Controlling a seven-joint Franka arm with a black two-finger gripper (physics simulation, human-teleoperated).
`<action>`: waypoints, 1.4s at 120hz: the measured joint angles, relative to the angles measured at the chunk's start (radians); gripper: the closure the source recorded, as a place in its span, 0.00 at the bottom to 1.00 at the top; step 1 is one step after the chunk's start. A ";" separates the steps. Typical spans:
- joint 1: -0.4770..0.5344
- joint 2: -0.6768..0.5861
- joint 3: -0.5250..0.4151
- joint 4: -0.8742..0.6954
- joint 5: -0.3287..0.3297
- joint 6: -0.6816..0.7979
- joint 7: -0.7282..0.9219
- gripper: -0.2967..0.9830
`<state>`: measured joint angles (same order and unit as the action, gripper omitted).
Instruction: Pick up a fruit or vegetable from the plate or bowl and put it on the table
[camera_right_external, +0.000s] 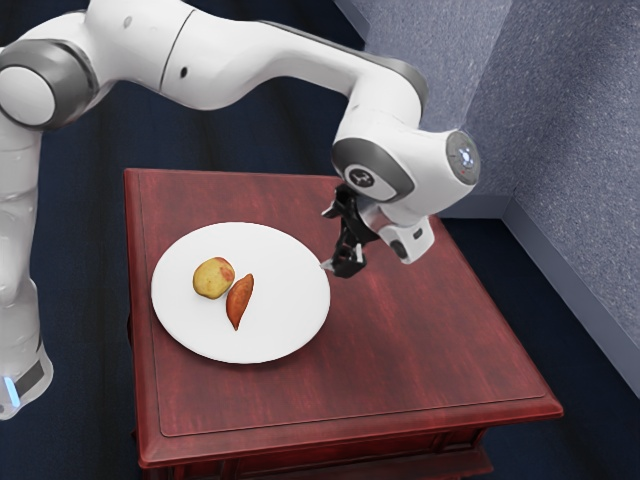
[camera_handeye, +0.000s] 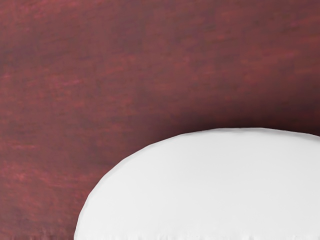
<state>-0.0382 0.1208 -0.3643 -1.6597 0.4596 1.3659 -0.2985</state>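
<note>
My gripper (camera_right_external: 328, 239) is open above the plate's edge on the exterior view's right, its two fingers well apart and nothing between them. Below and beside it lies the round white plate (camera_right_external: 290, 325), flat on the table. Two items rest on the plate: a yellowish potato (camera_right_external: 213, 279) with reddish patches, and a slim orange-brown sweet potato (camera_right_external: 240, 301) close beside it, pointed at its ends. Both are apart from the gripper, toward the exterior view's left. In the wrist view, part of the white plate (camera_handeye: 210, 185) curves against the red tabletop (camera_handeye: 125, 75).
The dark red wooden table (camera_right_external: 420, 350) extends past the plate toward the exterior view's right and front. A grey-blue wall (camera_right_external: 580, 180) stands beyond the table on the exterior view's right.
</note>
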 joint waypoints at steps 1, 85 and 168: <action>0.000 -0.001 0.000 -0.003 -0.001 -0.003 -0.003 0.23; 0.007 -0.511 0.061 -0.640 -0.152 0.433 -0.080 0.23; -0.044 -0.605 0.045 -0.718 -0.169 0.493 0.176 0.23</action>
<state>-0.0822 -0.4838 -0.3191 -2.3781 0.2911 1.8592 -0.1228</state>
